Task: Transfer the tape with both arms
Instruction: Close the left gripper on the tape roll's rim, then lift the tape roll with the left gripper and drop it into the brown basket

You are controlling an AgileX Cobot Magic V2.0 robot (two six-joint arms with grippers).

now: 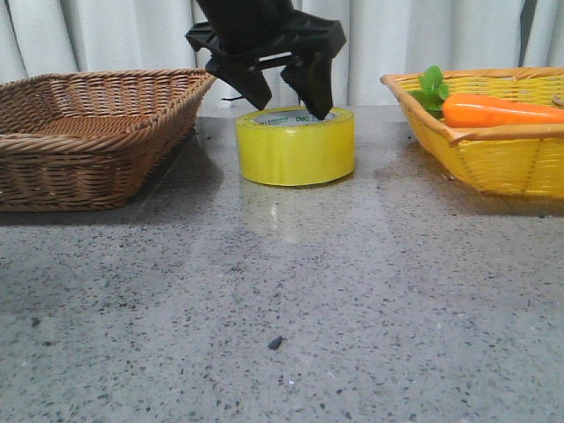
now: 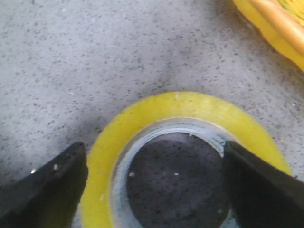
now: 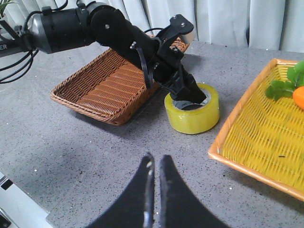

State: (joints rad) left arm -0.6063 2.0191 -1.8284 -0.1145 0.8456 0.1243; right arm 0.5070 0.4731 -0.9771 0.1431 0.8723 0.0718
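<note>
The tape [image 1: 295, 150] is a wide yellow roll with a white core, lying flat on the grey stone table between two baskets. My left gripper [image 1: 284, 99] is open and low over it. One finger [image 1: 251, 88] is outside the roll's left wall and the other [image 1: 313, 97] dips into the core. In the left wrist view the tape [image 2: 185, 102] fills the space between the spread fingers of the gripper [image 2: 154, 152]. My right gripper [image 3: 156, 159] is shut and empty, hovering above the table on the near side of the tape [image 3: 192, 118], well apart from it.
A brown wicker basket [image 1: 88, 132] stands left of the tape, close to the left arm. A yellow basket [image 1: 511, 159] on the right holds an orange carrot [image 1: 493, 110] with green leaves. A small dark speck [image 1: 275, 342] lies on the table near the front.
</note>
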